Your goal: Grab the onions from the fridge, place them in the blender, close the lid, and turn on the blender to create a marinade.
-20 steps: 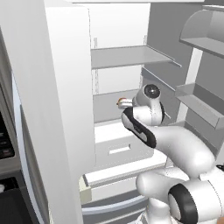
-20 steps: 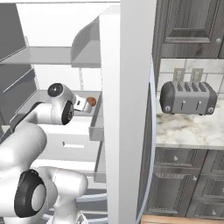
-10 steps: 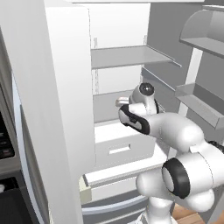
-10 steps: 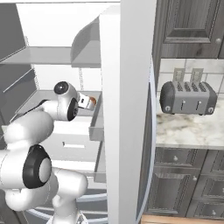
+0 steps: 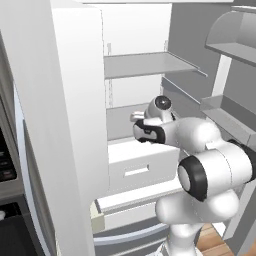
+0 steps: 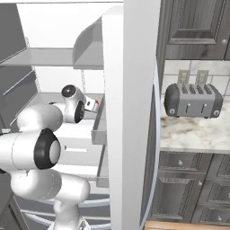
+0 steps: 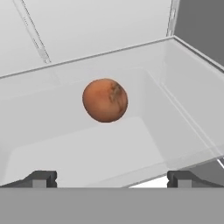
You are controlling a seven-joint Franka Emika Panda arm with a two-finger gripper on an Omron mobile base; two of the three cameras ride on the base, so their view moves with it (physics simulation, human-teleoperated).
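One brown-orange onion (image 7: 105,99) lies alone on the clear glass shelf above the white pull-out drawer (image 7: 183,113) of the fridge (image 5: 75,100). My gripper (image 7: 111,179) looks down at it from the shelf's near side, open, with its fingertips (image 7: 41,178) wide apart and nothing between them. The onion sits ahead of the tips, clear of both. In the base views my white arm (image 5: 195,135) reaches into the fridge's middle level above the drawer front (image 5: 132,167), and the hand covers the onion. The blender and the lid are out of view.
A white shelf (image 5: 145,64) spans the fridge just above my hand. Door bins (image 5: 227,117) stick out on the right. The open fridge door (image 6: 130,112) stands between my arm and a marble counter (image 6: 193,132) with a grey toaster (image 6: 193,101).
The arm has pushed further into the fridge and the hand has come further over the glass shelf, covering the onion that showed beside it in the base views. The gripper has stayed open.
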